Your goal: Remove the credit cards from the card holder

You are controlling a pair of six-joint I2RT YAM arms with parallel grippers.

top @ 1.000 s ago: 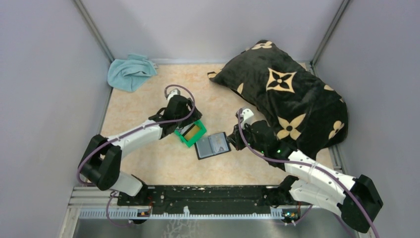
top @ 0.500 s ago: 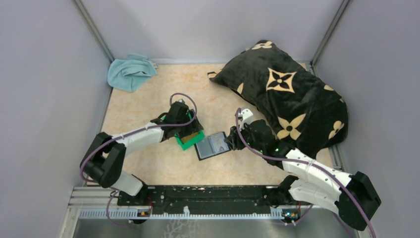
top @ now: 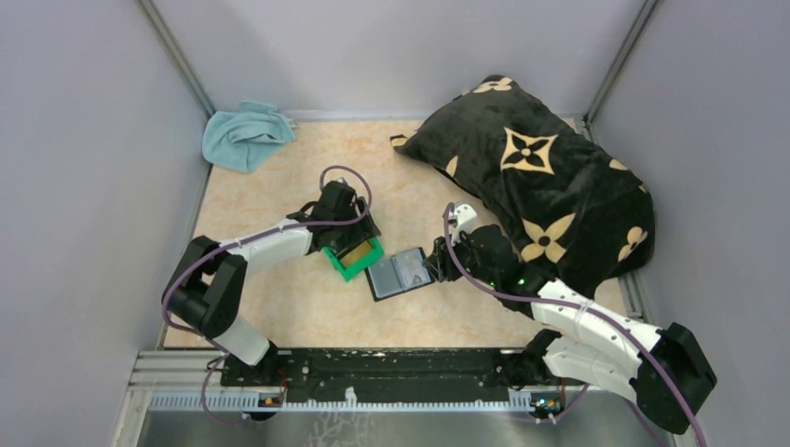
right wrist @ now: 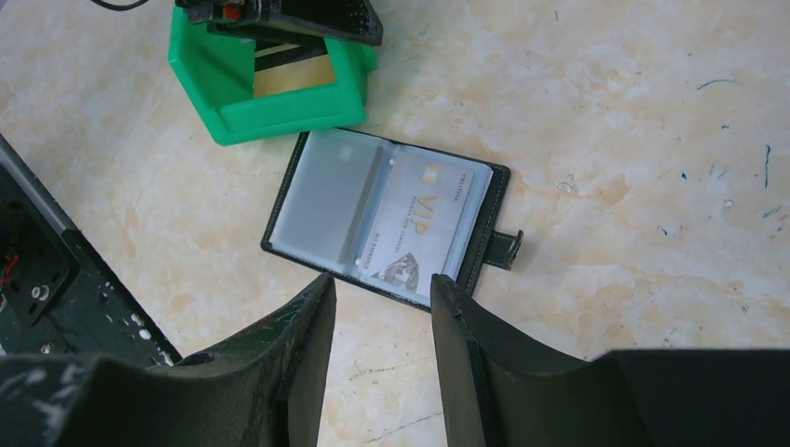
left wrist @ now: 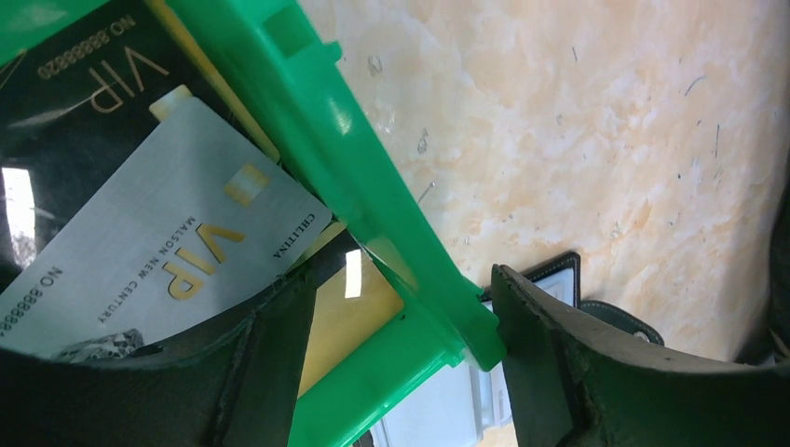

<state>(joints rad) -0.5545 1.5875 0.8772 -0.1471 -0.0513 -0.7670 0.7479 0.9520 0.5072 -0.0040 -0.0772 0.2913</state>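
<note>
The black card holder (top: 399, 274) lies open on the table, and a pale VIP card (right wrist: 424, 219) sits in its right sleeve (right wrist: 387, 219). My right gripper (right wrist: 380, 287) hovers open just near the holder's near edge with nothing between its fingers (top: 434, 264). My left gripper (top: 351, 244) is open and straddles the right wall of the green bin (left wrist: 373, 214), one finger inside and one outside. In the bin lie a pale grey VIP card (left wrist: 168, 251), a dark VIP card (left wrist: 84, 84) and a gold card (left wrist: 349, 317).
The green bin (top: 350, 267) stands touching the holder's left corner. A large black pillow with tan flowers (top: 540, 177) fills the back right, close behind my right arm. A teal cloth (top: 244, 136) lies at the back left corner.
My right gripper has opened from shut, still at the holder's right edge. My left gripper has come down over the bin, which shifted slightly left.
</note>
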